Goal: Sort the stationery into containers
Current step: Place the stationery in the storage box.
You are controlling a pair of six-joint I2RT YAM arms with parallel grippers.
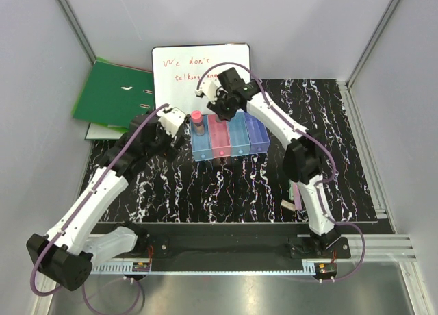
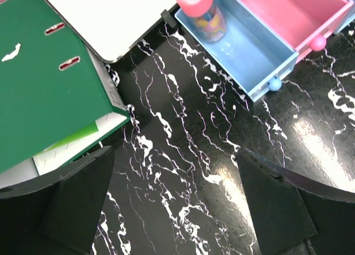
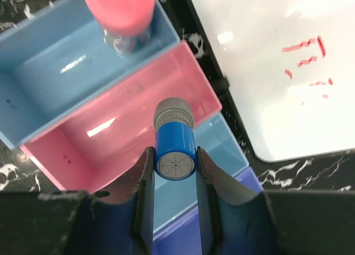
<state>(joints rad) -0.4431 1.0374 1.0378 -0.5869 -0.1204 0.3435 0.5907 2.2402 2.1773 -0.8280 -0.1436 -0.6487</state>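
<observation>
Seemingly over pink bin (image 3: 111,138), right jaws pinch tube (image 3: 175,151).

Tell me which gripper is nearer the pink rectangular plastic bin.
Right. The right gripper hangs over the pink bin, holding a blue-capped tube; the left gripper sits past the light blue bin.

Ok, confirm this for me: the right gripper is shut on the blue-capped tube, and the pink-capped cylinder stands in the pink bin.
Not quite. The pink-capped cylinder stands in the light blue end bin, beside the pink bin, not in it; the right wrist view shows this. The rest holds: the right gripper is shut on the blue-capped tube.
</observation>
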